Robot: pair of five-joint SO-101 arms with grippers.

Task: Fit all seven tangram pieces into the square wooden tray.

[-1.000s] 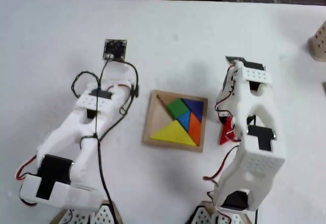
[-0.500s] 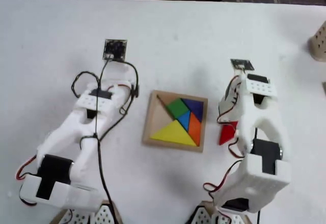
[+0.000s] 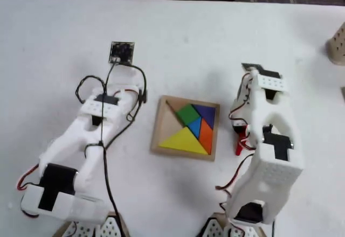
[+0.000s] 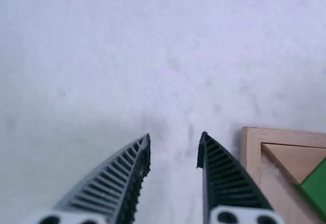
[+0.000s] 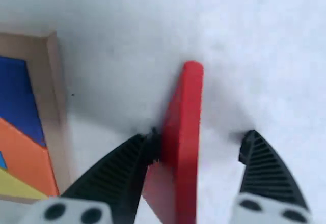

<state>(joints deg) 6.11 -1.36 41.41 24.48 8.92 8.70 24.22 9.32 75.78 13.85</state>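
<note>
The square wooden tray [image 3: 157, 134] lies between the two arms and holds green [image 3: 188, 113], blue [image 3: 207, 113], orange [image 3: 206, 132] and yellow [image 3: 184, 140] pieces; its left part shows bare wood. A red piece [image 5: 186, 132] stands on edge just right of the tray [image 5: 53, 81], a thin red sliver [image 3: 239, 146] beside the right arm [image 3: 267, 156]. My right gripper [image 5: 201, 135] is open around it, and the piece leans on one finger. My left gripper [image 4: 173, 142] is open over bare table, close to the tray's left rim [image 4: 249, 147].
A beige perforated object [image 3: 338, 46] sits at the far right table edge. Loose black and red cables [image 3: 135, 94] hang off the left arm near the tray. White table stretches behind the tray.
The right arm drew back, then came forward over the red piece again. The red piece, which lay flat and wide, now stands on edge. The left arm stayed still.
</note>
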